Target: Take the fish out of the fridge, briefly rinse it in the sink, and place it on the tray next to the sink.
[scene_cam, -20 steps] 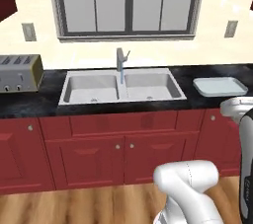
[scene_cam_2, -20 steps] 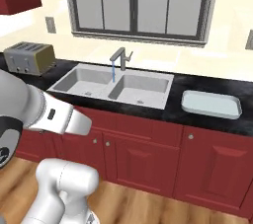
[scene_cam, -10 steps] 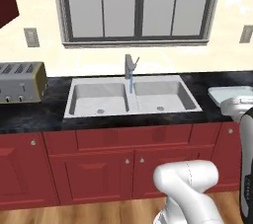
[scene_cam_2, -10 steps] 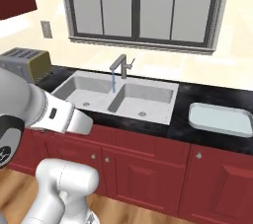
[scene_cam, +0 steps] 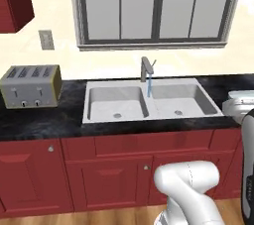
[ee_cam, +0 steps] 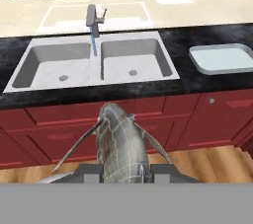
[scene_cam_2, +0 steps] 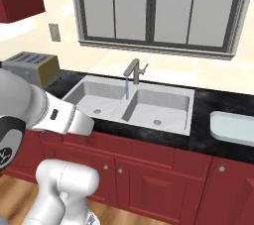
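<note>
Our whole outlook has slid sideways: over the last second the sink [scene_cam: 151, 101] has drifted from the middle to right of centre in the left base view, and the toaster [scene_cam: 31, 85] has come fully into frame. We read that as the base driving along the counter, not as anything on it moving. The faucet [scene_cam_2: 134, 72] now runs a thin blue stream into the double basin, so we judge the fridge step done and the rinse next, with the arm not yet reaching over the basin.

The tray [ee_cam: 222, 58] sits on the black counter [scene_cam_2: 218, 102] just right of the sink, bare.

The fish [ee_cam: 120, 146] is in our gripper [ee_cam: 121, 172], out in front of the red cabinets [scene_cam: 114, 174], short of the counter edge. The finger tips sit pressed against its flanks, clamped on it. Its long axis runs straight away from the hand toward the sink, narrower end leading, side fins splayed out.
</note>
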Motion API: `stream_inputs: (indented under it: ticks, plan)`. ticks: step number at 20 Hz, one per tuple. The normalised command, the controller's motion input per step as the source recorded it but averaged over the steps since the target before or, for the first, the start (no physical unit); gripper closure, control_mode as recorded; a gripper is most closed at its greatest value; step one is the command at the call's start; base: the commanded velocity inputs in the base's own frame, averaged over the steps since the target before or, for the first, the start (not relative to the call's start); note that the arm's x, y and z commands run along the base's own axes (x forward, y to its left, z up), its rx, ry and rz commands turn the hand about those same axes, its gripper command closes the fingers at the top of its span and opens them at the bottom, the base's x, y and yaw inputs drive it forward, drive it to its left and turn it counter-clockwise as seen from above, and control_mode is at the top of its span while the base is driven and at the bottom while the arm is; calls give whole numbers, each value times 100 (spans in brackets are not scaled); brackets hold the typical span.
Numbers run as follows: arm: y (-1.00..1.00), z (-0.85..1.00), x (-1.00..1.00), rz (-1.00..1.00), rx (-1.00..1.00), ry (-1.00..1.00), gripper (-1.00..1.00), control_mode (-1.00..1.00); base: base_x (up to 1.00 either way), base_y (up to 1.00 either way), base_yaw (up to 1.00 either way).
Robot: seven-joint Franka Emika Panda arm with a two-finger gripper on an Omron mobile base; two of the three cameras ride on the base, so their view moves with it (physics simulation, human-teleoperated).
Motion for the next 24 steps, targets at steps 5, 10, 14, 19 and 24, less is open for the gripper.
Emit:
stream_inputs:
  ticks: [5, 10, 14, 19, 24]
  plan:
    - [0, 0, 0, 0, 0, 0, 100, 100, 65, 66, -1]
    - [0, 0, 0, 0, 0, 0, 100, 100, 52, 10, 0]
    - [-4, 0, 33, 4, 0, 2, 100, -100, 0, 0, 0]
    - [-16, 0, 33, 7, 0, 2, 100, -100, 0, 0, 0]
    - [-16, 0, 10, 12, 0, 0, 100, -100, 0, 0, 0]
